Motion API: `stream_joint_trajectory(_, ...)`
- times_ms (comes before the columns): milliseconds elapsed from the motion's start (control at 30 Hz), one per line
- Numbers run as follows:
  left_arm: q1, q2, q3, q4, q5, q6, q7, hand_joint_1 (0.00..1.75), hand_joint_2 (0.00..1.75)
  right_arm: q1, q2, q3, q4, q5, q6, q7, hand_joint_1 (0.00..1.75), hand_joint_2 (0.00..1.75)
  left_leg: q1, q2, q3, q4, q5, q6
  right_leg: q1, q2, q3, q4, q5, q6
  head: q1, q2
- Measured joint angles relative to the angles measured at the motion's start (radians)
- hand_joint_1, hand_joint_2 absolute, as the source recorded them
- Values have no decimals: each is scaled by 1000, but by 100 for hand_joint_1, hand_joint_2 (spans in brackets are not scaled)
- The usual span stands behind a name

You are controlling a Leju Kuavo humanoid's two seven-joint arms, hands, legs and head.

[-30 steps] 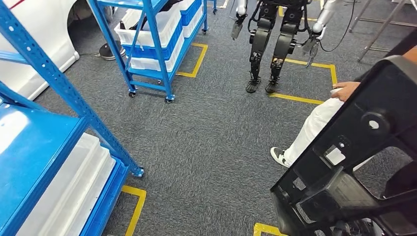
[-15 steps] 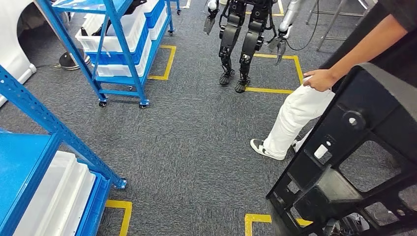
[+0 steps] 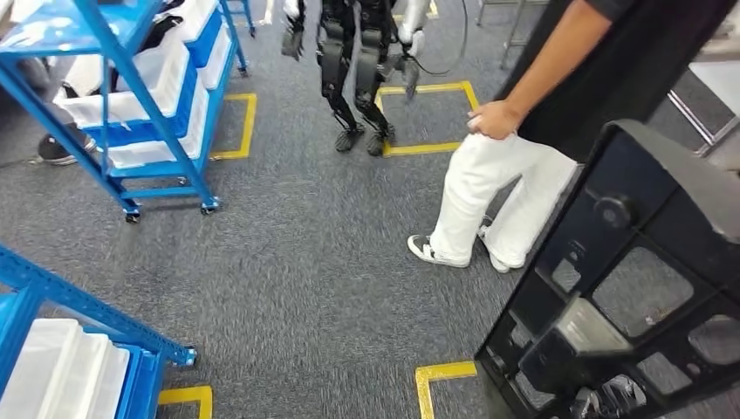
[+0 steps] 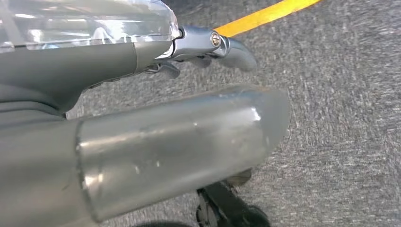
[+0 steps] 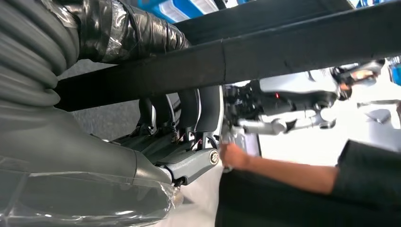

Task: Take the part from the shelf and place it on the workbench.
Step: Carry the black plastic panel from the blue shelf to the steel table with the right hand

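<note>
Part [image 3: 646, 288], a black openwork frame, fills the head view's lower right, above the right hand [image 3: 611, 397] gripping its lower edge. Left wrist: left hand [image 4: 156, 118] empty, fingers apart over carpet. Right wrist: fingers [image 5: 179, 127] wrap a black bar.

Person [image 3: 515, 166] in white trousers standing on grey carpet [image 3: 305, 262]; second humanoid [image 3: 353, 61] beyond, yellow floor tape [image 3: 441, 374].
</note>
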Motion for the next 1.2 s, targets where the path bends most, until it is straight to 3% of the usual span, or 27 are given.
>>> stream_joint_trajectory(67, 4, 0, 3, 0, -1, 0, 1, 0, 0, -1, 0, 0, 1, 0, 0, 1, 175, 175, 0, -27, -64, 130, -51, -3, 1, 25, -1, 2, 0, -4, 0, 0)
stream_joint_trajectory(100, 7, 0, 5, 0, -2, 0, 1, 0, 0, 1, 0, 1, 1, 0, 0, 2, 175, 175, 0, -31, -82, 160, -50, -4, 2, 40, -1, 4, 0, -4, 0, 0)
stream_joint_trajectory(133, 9, -1, 6, -1, -5, 0, 1, 0, 0, 4, 0, 1, 2, 1, 0, 3, 175, 175, 0, -33, -83, 153, -28, -3, 2, 54, -1, 7, -1, -4, 0, 0)
stream_joint_trajectory(167, 11, -2, 7, -2, -9, 0, 1, 0, 0, 10, 0, 2, 3, 3, 0, 2, 175, 175, 1, -38, -67, 108, 8, -1, 2, 68, 0, 10, -2, -3, 0, 0)
stream_joint_trajectory(233, 18, -4, 11, -9, -19, -1, 1, 0, 0, 22, 0, 6, 3, 7, -2, 1, 175, 175, 3, -78, -15, -24, 77, 4, 3, 93, -1, 18, -6, 1, 0, 0)
stream_joint_trajectory(300, 24, -6, 20, -18, -29, -4, 1, 0, 0, 26, -1, 9, 3, 8, -9, 1, 175, 175, 3, -112, 12, -96, 96, 10, 3, 118, -8, 24, -6, 12, 0, 0)
stream_joint_trajectory(367, 26, -8, 30, -29, -40, -5, 1, 0, 0, 25, -1, 10, 3, 9, -17, 7, 175, 175, 1, -102, 16, -106, 95, 19, 0, 141, -16, 22, -1, 25, 0, 0)
stream_joint_trajectory(400, 25, -10, 33, -34, -46, -5, 1, 0, 0, 25, -1, 10, 4, 9, -19, 9, 175, 175, 2, -90, 18, -112, 99, 26, 0, 138, -19, 25, -2, 30, 0, 0)
stream_joint_trajectory(467, 26, -14, 41, -41, -58, -2, -3, 0, 0, 22, -2, 12, 5, 10, -24, 14, 175, 175, 5, -64, 22, -123, 108, 40, 2, 93, -41, 70, -34, 38, 2, 0)
stream_joint_trajectory(533, 30, -17, 51, -44, -67, 1, -6, 0, 0, 15, -5, 13, 6, 12, -29, 17, 175, 175, 4, -36, 22, -126, 109, 47, -1, 37, -93, 185, -100, 46, 3, 0)
stream_joint_trajectory(567, 33, -17, 55, -45, -71, 3, -7, 0, 0, 14, -6, 14, 8, 13, -31, 18, 175, 175, 2, -22, 22, -126, 108, 47, -3, 27, -122, 246, -126, 50, 3, 0)
stream_joint_trajectory(600, 34, -18, 58, -45, -73, 3, -9, 0, 0, 13, -7, 14, 9, 13, -31, 19, 175, 175, 2, -8, 22, -126, 107, 47, -6, 22, -138, 283, -134, 54, 3, 0)
stream_joint_trajectory(633, 35, -18, 61, -46, -75, 4, -11, 0, 0, 14, -8, 15, 11, 14, -32, 19, 175, 175, 1, 6, 23, -126, 105, 47, -10, 18, -138, 285, -124, 57, 3, 0)
stream_joint_trajectory(700, 35, -21, 65, -49, -79, 4, -17, 0, 0, 13, -10, 15, 14, 15, -32, 20, 175, 175, 1, 29, 30, -126, 99, 42, -14, -3, -81, 180, -59, 59, 3, 0)
stream_joint_trajectory(767, 35, -24, 70, -53, -87, 6, -23, 0, 0, 11, -11, 16, 15, 17, -33, 21, 175, 175, -3, 47, 38, -125, 91, 33, -8, -43, -14, 55, -16, 53, 3, 0)
stream_joint_trajectory(833, 35, -26, 76, -56, -96, 7, -31, 0, 0, 8, -13, 18, 16, 20, -37, 21, 175, 175, -6, 65, 43, -124, 85, 22, 2, -54, 3, 16, -15, 43, 2, 0)
stream_joint_trajectory(900, 32, -29, 80, -62, -106, 6, -38, 0, 0, 9, -15, 21, 16, 21, -42, 21, 175, 175, -3, 76, 52, -124, 79, 11, 3, -31, 2, 10, -12, 31, 2, 0)
stream_joint_trajectory(967, 31, -32, 83, -67, -115, 2, -45, 0, 0, 8, -16, 23, 16, 23, -48, 22, 175, 175, 1, 40, 41, -86, 47, 3, -2, -11, 5, 0, -6, 16, 2, 0)
stream_joint_trajectory(1033, 35, -33, 91, -68, -125, -6, -52, 0, 0, 4, -18, 27, 17, 24, -54, 22, 175, 175, 2, -11, -13, 29, -17, 0, -4, 7, 6, -2, -3, 7, 1, 0)
stream_joint_trajectory(1100, 41, -34, 103, -70, -135, -15, -56, 0, 0, 2, -22, 31, 17, 24, -60, 23, 175, 175, 2, -28, -74, 147, -55, -2, -4, 32, 5, 1, -4, 4, 1, 0)
stream_joint_trajectory(1133, 43, -34, 108, -71, -140, -19, -58, 0, 0, 2, -24, 33, 17, 24, -63, 23, 175, 175, 3, -31, -86, 164, -46, -2, -4, 46, 5, 3, -4, 4, 1, 0)
stream_joint_trajectory(1167, 45, -34, 111, -73, -144, -22, -59, 0, 0, 2, -25, 35, 18, 24, -65, 23, 175, 175, 4, -34, -81, 140, -17, -1, -4, 59, 6, 6, -6, 6, 1, 0)
stream_joint_trajectory(1200, 45, -35, 115, -75, -147, -24, -60, 0, 0, 2, -27, 37, 18, 24, -66, 23, 175, 175, 5, -43, -60, 82, 24, -1, -5, 73, 6, 10, -8, 8, 1, 0)
